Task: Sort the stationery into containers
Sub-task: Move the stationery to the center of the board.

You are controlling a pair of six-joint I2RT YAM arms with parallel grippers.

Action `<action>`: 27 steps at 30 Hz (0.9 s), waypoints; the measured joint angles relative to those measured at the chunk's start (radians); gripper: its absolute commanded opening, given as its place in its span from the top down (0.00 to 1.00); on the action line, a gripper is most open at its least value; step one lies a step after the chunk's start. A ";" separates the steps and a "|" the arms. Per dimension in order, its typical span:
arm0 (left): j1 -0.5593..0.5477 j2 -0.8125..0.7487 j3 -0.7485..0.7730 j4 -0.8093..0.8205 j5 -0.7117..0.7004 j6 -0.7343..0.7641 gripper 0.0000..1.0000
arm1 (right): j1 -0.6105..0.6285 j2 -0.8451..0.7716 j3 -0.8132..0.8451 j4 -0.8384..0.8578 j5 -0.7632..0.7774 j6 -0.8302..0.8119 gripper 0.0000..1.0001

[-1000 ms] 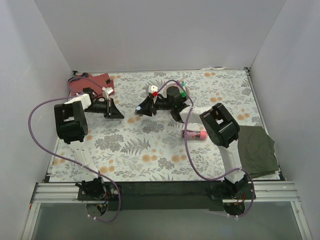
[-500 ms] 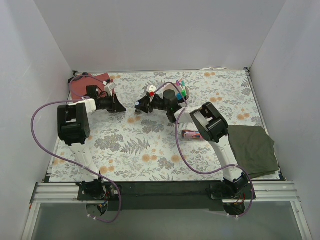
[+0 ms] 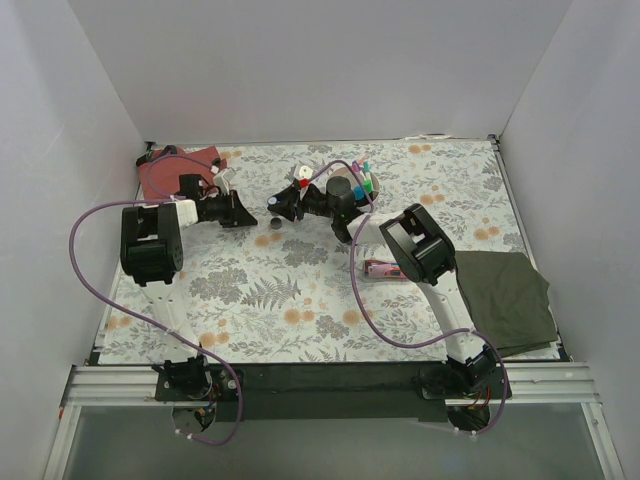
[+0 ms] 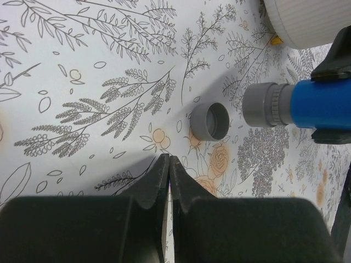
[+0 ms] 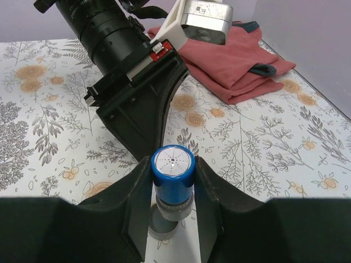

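Pinches the blue cylinder [image 5: 173, 164] in the right gripper [image 5: 173, 186], near the white tub [image 4: 307, 22]. Holds the left gripper [image 4: 169, 170] pressed together, empty. Seems midway: leaves the pink tube [image 3: 385, 269] and grey cap [image 4: 210, 121] unsorted.

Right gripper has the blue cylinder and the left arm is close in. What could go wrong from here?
1. Collision: the shut left gripper sits close in front of the right gripper holding the blue cylinder; advancing either could knock it loose.
2. The loose grey cap lies on the table between them; a sweep may send it rolling away.
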 measured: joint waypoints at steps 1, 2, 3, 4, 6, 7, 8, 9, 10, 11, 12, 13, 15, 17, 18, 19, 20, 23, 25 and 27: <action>-0.002 0.000 0.000 0.006 0.001 -0.003 1.00 | 0.000 0.001 0.000 0.000 0.003 0.001 0.99; -0.004 0.000 0.000 0.011 0.002 -0.006 1.00 | 0.000 0.002 0.000 0.000 0.010 0.003 0.99; -0.006 0.000 0.000 0.012 0.002 -0.009 1.00 | 0.000 0.003 0.000 0.000 0.019 0.004 0.99; -0.008 0.000 0.000 0.012 0.002 -0.012 1.00 | 0.000 0.003 0.000 0.000 0.027 0.012 0.99; -0.012 0.000 0.000 0.016 0.004 -0.018 1.00 | 0.001 0.003 0.000 0.000 0.045 0.029 0.99; -0.012 0.000 0.000 0.018 0.005 -0.022 1.00 | 0.002 0.003 0.000 0.000 0.050 0.033 0.99; -0.012 0.000 0.000 0.020 0.005 -0.025 1.00 | 0.006 0.003 -0.001 0.000 0.059 0.040 0.99; -0.012 0.000 0.000 0.023 0.006 -0.029 1.00 | 0.007 0.003 -0.002 0.000 0.066 0.045 0.99; -0.012 0.000 0.001 0.026 0.007 -0.031 1.00 | 0.008 0.003 -0.004 0.000 0.071 0.048 0.99; -0.012 0.000 0.002 0.029 0.008 -0.036 1.00 | 0.011 0.003 -0.005 -0.005 0.075 0.053 0.99; -0.012 0.000 0.004 0.033 0.009 -0.040 1.00 | 0.013 0.003 -0.005 -0.010 0.079 0.057 0.99; -0.012 0.000 0.006 0.037 0.010 -0.045 1.00 | 0.016 0.003 -0.005 -0.016 0.082 0.064 0.99; -0.012 0.000 0.010 0.043 0.012 -0.049 1.00 | 0.022 0.003 -0.005 -0.024 0.090 0.075 0.99; -0.012 0.000 0.011 0.053 0.016 -0.055 1.00 | 0.027 0.003 -0.005 -0.030 0.100 0.080 0.99; -0.012 0.000 0.012 0.056 0.016 -0.058 1.00 | 0.029 0.003 -0.005 -0.033 0.105 0.081 0.99; -0.012 0.000 0.012 0.059 0.017 -0.060 1.00 | 0.030 0.003 -0.005 -0.036 0.108 0.081 0.99; -0.012 0.000 0.013 0.059 0.018 -0.063 1.00 | 0.033 0.003 -0.005 -0.041 0.116 0.080 0.99; -0.012 0.000 0.016 0.061 0.023 -0.066 1.00 | 0.042 0.003 -0.004 -0.069 0.142 0.072 0.99; -0.012 0.000 0.021 0.061 0.024 -0.071 1.00 | 0.048 0.003 -0.004 -0.094 0.160 0.065 0.99; -0.012 0.002 0.029 0.062 0.026 -0.074 1.00 | 0.054 0.003 0.000 -0.119 0.180 0.057 0.99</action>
